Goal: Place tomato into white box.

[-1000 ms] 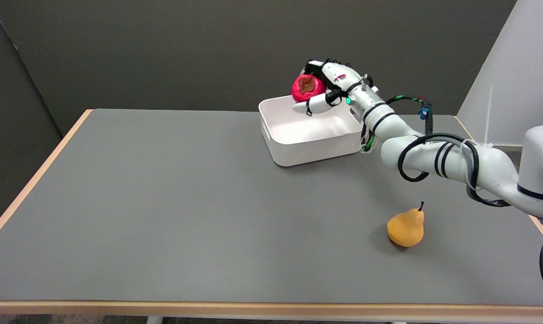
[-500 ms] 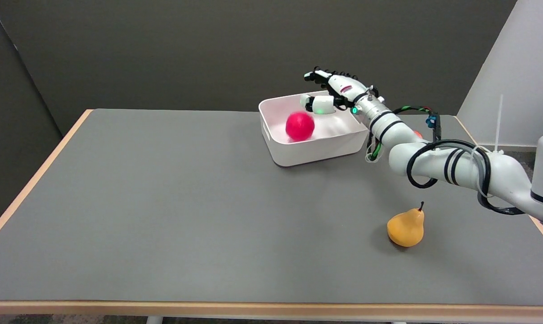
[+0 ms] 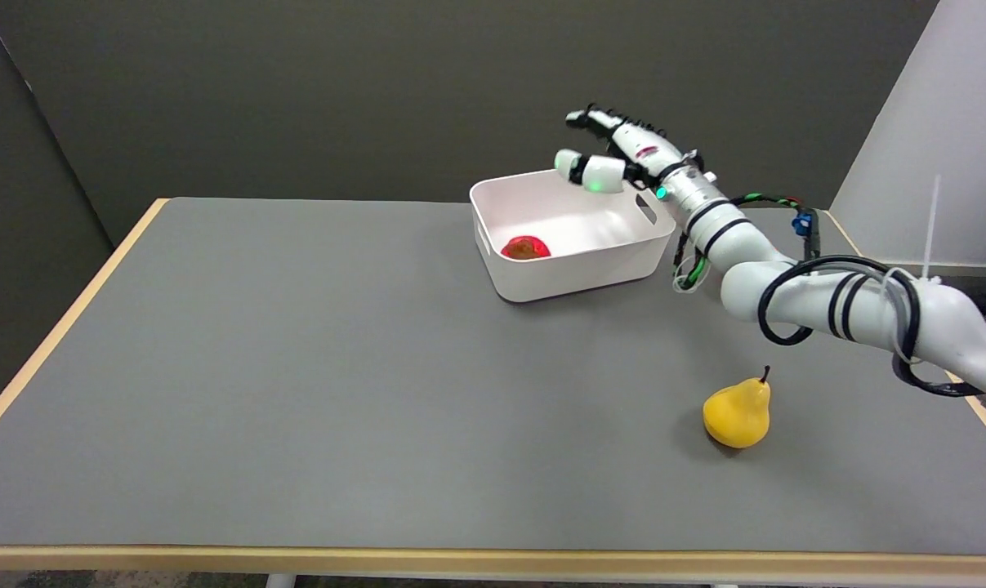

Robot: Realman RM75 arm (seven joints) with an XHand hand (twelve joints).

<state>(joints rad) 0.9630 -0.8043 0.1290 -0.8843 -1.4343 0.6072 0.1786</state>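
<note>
**Tomato in the box, hand spread above it**

The right hand [image 3: 615, 151] sits in the upper right-centre of the frame, raised above the far right part of the white box [image 3: 578, 273]. Its fingers are spread apart and it holds nothing; the thumb side points toward the picture's left, with a small green light showing near the palm. The white arm [image 3: 795, 286], wrapped in black cables, runs from the hand down to the right edge of the frame.

Below and left of the hand, the tomato [image 3: 525, 247] lies on the floor of the white box, close to the box's near left wall, well apart from the fingers. The box stands on the grey table [image 3: 296, 367], in the upper centre of the frame.

Lower right in the picture, a yellow pear [image 3: 736, 415] stands upright on the table, stem up, well apart from the box and beneath the arm's elbow.
</note>
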